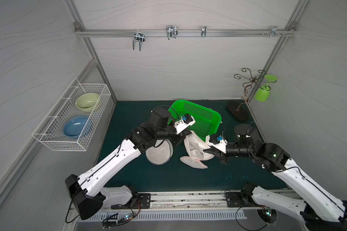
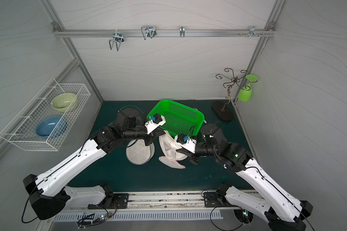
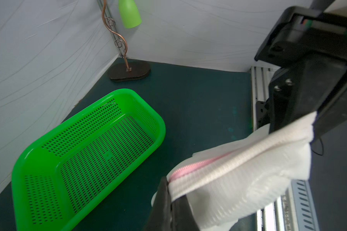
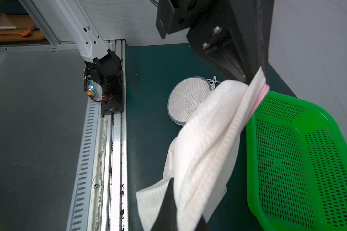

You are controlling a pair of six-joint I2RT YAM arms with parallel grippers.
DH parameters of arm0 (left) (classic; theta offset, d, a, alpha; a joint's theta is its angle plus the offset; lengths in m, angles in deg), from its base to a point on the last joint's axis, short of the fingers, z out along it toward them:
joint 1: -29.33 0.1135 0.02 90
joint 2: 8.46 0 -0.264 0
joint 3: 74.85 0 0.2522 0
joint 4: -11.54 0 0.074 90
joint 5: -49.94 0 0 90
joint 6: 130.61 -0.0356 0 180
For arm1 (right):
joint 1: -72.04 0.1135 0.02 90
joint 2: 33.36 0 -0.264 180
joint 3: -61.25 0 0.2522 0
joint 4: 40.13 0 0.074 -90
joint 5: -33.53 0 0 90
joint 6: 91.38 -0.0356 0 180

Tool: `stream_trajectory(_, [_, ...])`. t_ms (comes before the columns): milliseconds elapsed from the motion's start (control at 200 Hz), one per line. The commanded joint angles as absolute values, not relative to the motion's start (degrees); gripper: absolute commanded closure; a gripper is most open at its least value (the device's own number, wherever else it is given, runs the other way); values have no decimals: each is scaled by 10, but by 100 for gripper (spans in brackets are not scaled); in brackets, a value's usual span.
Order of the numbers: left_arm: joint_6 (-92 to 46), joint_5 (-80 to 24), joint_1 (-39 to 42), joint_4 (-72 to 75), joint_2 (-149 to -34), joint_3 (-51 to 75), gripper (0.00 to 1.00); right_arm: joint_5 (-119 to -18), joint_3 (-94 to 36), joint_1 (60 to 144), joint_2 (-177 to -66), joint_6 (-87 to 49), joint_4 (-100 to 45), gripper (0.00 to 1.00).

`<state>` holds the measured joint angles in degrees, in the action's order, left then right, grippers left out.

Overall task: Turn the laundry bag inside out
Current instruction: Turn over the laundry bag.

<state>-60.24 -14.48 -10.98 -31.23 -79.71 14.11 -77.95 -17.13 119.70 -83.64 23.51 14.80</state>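
I work with two grippers, and both are clamped tight on the one white laundry bag. My left gripper pinches its zip edge just beside the near rim of the single green basket, and my right gripper pinches the same edge further toward my right. The pink zip runs taut between the two pinches. The bag's long axis runs from the basket toward the front of the mat, where its lower end hangs in the air. One round mesh pouch lies flat to the left of the bag. Two bowls, one green and one blue, sit in the wire rack.
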Motion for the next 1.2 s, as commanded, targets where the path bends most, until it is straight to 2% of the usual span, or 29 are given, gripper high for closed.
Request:
stream_trajectory(0, [-563,-113,-69,-295,-812,154,97,-780,-169,1197,-802,223,102,100])
stream_trajectory(90, [-550,-93,-55,-275,-809,121,97,-798,-164,1171,-791,179,62,100])
stream_trajectory(215, [-521,-73,-35,-220,-791,69,95,-873,-163,1119,-787,114,30,100])
stream_trajectory(285, [-499,-59,-26,-190,-784,49,84,-906,-158,1102,-789,87,16,100])
stream_trajectory(485, [-472,-37,-19,-147,-785,29,62,-952,-150,1094,-800,37,-5,100])
stream_trajectory(695, [-458,-27,-13,-126,-782,5,49,-947,-137,1082,-793,-19,-54,100])
stream_trajectory(985, [-421,-15,-3,-72,-757,-59,47,-940,-122,1034,-779,-82,-116,100])
stream_trajectory(1195, [-411,-32,3,-40,-739,-91,47,-933,-116,1030,-781,-89,-126,100])
